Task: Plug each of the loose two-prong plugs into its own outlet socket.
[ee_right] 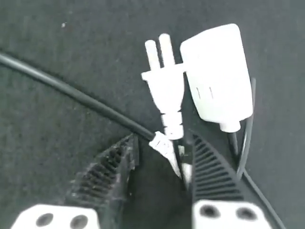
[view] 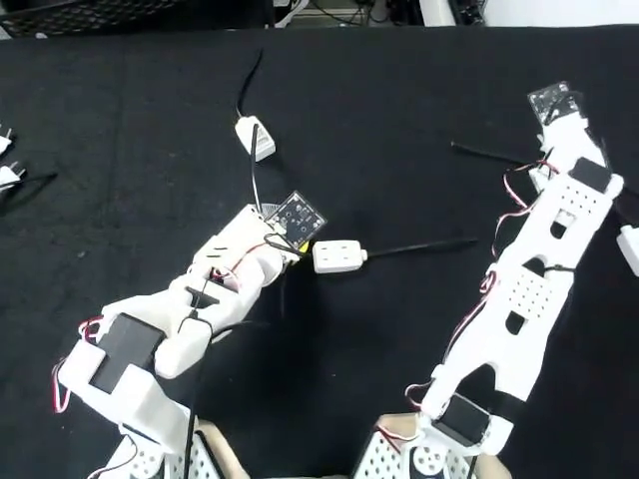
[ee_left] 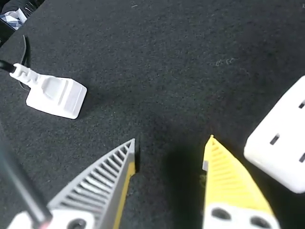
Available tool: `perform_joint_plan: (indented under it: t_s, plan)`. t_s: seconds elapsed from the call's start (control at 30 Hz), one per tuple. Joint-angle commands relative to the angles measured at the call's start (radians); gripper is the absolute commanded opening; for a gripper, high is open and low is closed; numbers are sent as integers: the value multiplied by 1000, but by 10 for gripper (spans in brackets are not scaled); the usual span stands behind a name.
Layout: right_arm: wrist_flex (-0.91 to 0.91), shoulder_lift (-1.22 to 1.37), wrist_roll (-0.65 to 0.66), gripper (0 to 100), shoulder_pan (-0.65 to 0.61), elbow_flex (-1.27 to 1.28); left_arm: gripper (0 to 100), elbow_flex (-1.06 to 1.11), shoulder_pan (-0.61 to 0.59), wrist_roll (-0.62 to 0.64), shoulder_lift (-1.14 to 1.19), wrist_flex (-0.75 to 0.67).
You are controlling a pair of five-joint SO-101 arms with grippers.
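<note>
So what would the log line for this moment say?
left tool open beside socket | right tool open at plug

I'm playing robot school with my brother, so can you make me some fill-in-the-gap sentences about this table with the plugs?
1. The table has a cover coloured ___.
2. The plug lying in front of the right gripper has ___ prongs.
3. The left gripper holds nothing, and its fingers are ___.
4. The outlet socket beside the left gripper is coloured ___.

Missing words: black; two; open; white.
</note>
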Motion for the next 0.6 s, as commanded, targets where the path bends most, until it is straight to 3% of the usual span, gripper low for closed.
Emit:
perform_joint_plan:
  t_s: [0.0,0.1,0.57]
  plan:
    - [2,18,49,61,23,5,238,8,1,-9,-44,-15]
    - [35,28,92,47,23,2,238,8,1,-9,-44,-15]
    - [512,-114,138,11,15,-54,238,8,1,-9,-44,-15]
